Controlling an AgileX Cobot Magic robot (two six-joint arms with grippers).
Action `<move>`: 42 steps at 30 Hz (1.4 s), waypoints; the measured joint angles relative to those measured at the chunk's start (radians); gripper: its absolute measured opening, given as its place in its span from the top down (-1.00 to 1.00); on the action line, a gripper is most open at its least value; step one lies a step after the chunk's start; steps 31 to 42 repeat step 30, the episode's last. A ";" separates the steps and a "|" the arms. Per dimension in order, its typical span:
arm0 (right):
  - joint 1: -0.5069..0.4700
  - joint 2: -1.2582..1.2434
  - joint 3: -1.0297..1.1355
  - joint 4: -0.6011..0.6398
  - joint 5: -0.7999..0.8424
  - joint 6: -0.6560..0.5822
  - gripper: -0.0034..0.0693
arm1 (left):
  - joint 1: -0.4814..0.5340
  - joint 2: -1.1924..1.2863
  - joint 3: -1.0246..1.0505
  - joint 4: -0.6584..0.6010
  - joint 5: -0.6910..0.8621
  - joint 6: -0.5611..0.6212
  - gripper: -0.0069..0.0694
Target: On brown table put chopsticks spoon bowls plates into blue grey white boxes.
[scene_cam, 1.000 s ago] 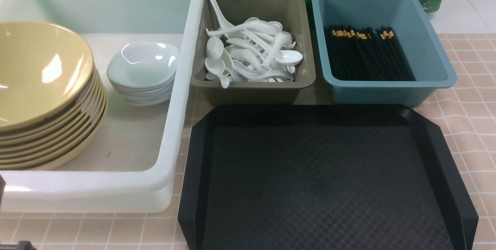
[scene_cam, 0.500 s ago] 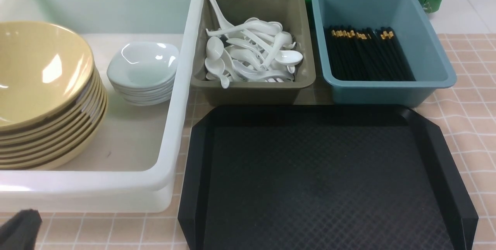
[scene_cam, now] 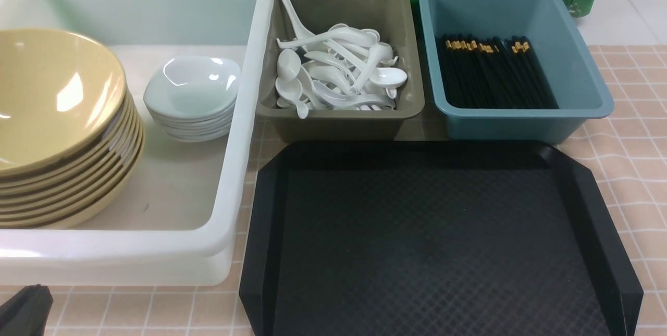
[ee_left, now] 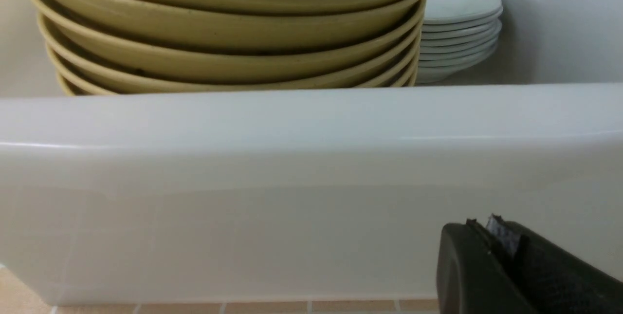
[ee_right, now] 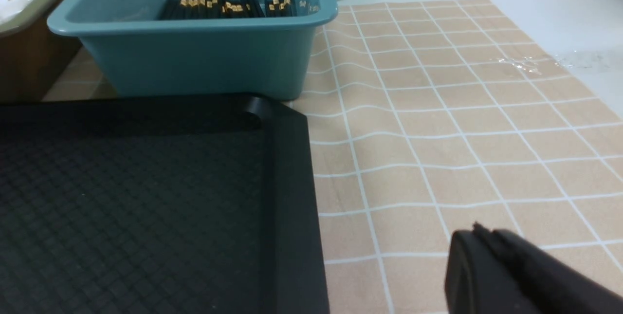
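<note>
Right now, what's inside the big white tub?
The white tub holds stacked tan bowls and, beside them, stacked white plates. Anything under the stacks is hidden.

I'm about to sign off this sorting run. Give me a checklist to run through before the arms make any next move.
1. Black tray bare of tableware: ok.
2. Chopsticks inside the blue box: ok.
3. Spoons in the grey box: ok, though one handle leans over its rim.
4. Bowls and plates stacked in the white tub: ok.
5. Left gripper empty, jaws shut: ok.
6. Right gripper empty, jaws shut: ok.
</note>
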 joint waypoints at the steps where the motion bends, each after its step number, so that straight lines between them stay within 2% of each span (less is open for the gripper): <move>1: 0.000 0.000 0.000 0.000 0.000 0.000 0.73 | 0.000 0.000 0.000 0.000 0.000 0.000 0.81; 42: 0.000 0.000 0.000 0.000 0.000 0.000 0.67 | 0.000 0.000 0.000 -0.002 0.000 0.000 0.81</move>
